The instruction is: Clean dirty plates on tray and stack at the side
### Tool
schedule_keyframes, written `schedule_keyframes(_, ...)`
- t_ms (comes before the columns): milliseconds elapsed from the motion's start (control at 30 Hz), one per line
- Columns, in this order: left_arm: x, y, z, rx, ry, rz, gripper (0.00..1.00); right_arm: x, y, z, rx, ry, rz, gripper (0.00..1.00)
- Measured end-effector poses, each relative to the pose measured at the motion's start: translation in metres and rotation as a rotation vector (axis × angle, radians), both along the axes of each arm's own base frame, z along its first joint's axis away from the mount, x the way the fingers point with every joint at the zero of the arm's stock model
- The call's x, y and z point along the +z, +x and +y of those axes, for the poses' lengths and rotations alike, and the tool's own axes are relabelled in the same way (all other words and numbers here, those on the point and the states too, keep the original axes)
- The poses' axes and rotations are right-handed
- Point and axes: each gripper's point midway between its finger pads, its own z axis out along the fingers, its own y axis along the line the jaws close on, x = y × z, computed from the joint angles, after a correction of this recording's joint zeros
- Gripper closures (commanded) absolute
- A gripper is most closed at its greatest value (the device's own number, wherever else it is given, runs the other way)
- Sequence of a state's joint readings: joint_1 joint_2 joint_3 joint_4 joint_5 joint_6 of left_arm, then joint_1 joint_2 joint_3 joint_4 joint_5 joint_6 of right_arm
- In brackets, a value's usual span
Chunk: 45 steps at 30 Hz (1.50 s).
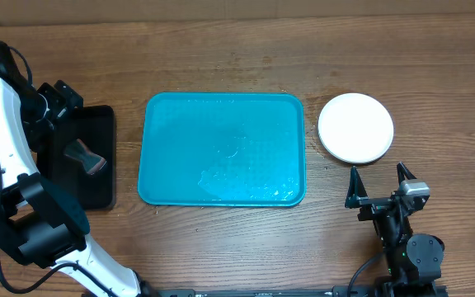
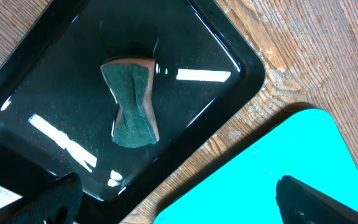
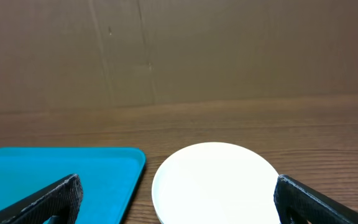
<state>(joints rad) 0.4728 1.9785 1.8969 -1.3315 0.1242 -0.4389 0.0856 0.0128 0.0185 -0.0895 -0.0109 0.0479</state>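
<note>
The turquoise tray [image 1: 163, 124] lies mid-table with nothing on it and a wet sheen near its front edge; it also shows in the right wrist view [image 3: 55, 171] and in the left wrist view [image 2: 278, 155]. A white plate [image 1: 355, 126] sits on the wood just right of the tray, also in the right wrist view [image 3: 213, 180]. The yellow-green and mint-blue plates do not show; I cannot tell whether they lie under the white one. My left gripper [image 2: 179, 211] is open and empty above the black tray. My right gripper [image 1: 378, 183] is open and empty, just in front of the white plate.
A black tray [image 1: 101, 124] stands left of the turquoise tray and holds a green-and-brown sponge [image 1: 85, 157], pinched at its middle, also in the left wrist view [image 2: 131, 102]. My left arm [image 1: 2, 140] reaches over the table's left edge. A cardboard wall [image 3: 179, 50] stands behind the table.
</note>
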Motion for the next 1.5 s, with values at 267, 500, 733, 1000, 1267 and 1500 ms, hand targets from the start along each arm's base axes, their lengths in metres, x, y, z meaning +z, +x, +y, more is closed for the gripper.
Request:
schedule_keyframes(267, 0.0, -0.001, 0.002, 0.001, 0.01, 0.006, 0.0, 0.0, 0.0, 0.0, 0.0, 0.0, 0.0, 0.0)
schedule_keyframes(500, 0.011, -0.01, -0.009, -0.044, 0.047, -0.045, 0.0, 0.0, 0.0, 0.0, 0.0, 0.0, 0.0, 0.0)
schedule_keyframes(733, 0.082, -0.019, -0.058, -0.268, 0.272, -0.415, 0.0, 0.0, 0.0, 0.0, 0.0, -0.001, 0.0, 0.0)
schedule_keyframes(1000, 0.106, -0.068, -0.148, -0.628, 0.489, -0.807, 0.0, 0.0, 0.0, 0.0, 0.0, -0.001, 0.0, 0.0)
schedule_keyframes(1267, 0.085, -0.093, -0.166, -0.709, 0.607, -0.982, 0.0, 0.0, 0.0, 0.0, 0.0, -0.001, 0.0, 0.0)
schedule_keyframes(1500, 0.041, -0.105, -0.168, -0.714, 0.642, -1.044, 0.01, 0.0, 0.0, 0.0, 0.0, -0.001, 0.001, 0.0)
